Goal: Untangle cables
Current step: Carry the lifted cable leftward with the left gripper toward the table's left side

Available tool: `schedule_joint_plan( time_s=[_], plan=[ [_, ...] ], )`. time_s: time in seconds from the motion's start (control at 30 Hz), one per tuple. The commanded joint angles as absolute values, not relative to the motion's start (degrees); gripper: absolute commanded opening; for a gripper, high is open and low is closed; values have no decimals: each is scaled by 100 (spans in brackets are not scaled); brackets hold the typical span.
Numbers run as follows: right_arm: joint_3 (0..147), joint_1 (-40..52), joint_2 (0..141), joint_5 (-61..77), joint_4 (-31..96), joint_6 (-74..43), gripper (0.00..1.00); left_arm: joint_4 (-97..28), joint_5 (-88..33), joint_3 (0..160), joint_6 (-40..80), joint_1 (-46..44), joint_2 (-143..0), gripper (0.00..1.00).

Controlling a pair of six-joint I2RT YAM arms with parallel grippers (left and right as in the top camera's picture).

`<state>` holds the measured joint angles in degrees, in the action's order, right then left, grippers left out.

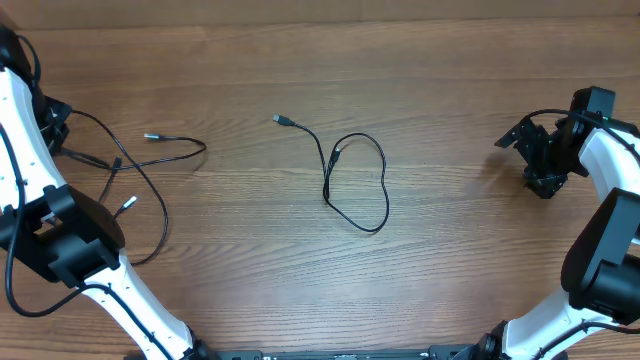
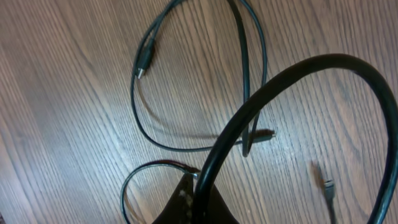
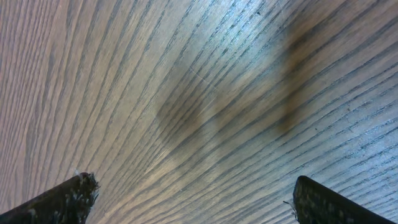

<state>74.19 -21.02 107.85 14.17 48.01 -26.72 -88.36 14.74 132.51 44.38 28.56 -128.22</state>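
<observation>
Right wrist cam is pretty much wall-to-wall wooden surface (image 3: 186,74), with the grain running in long curved streaks from the lower left up toward the top right. The right tool (image 3: 193,196) has its jaws spread wide. Its two dark fingers (image 3: 59,202) poke in at the bottom corners, one lower left and one lower right, well apart, with plain wood grain showing between them. Their tips look kinda rough and fuzzy at the edges. A couple of soft shadow patches (image 3: 292,74) sit on the wood: a darker smudge toward the upper right and a broader, fainter one near the middle.
</observation>
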Motion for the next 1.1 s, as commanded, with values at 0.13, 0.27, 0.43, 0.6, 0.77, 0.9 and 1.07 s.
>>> schedule_joint_plan(
  time_s=[0.13,0.27,0.43,0.6,0.77,0.9,1.07],
  plan=[
    [7507,-2112,10678,1422,4783,-2637,100,-8847,1326,13323,4169,2950,-13205,4],
    [7507,-2112,10678,1422,4786,-2637,100,-8838,1297,13323,4154,3044,-13314,16],
    [7507,-2112,10678,1422,4786,-2637,100,-8652,580,13323,3669,3242,-13336,72],
    [7507,-2112,10678,1422,4783,-2637,100,-8326,-1210,13323,2475,3413,-13336,74],
    [7507,-2112,10678,1422,4786,-2635,100,-8250,-2091,13323,1752,3371,-13336,63],
    [7507,-2112,10678,1422,4786,-2635,100,-8296,-1365,13323,1787,3271,-13336,39],
    [7507,-2112,10678,1422,4783,-2637,100,-8514,-91,13323,2351,3177,-13340,54]
  ],
)
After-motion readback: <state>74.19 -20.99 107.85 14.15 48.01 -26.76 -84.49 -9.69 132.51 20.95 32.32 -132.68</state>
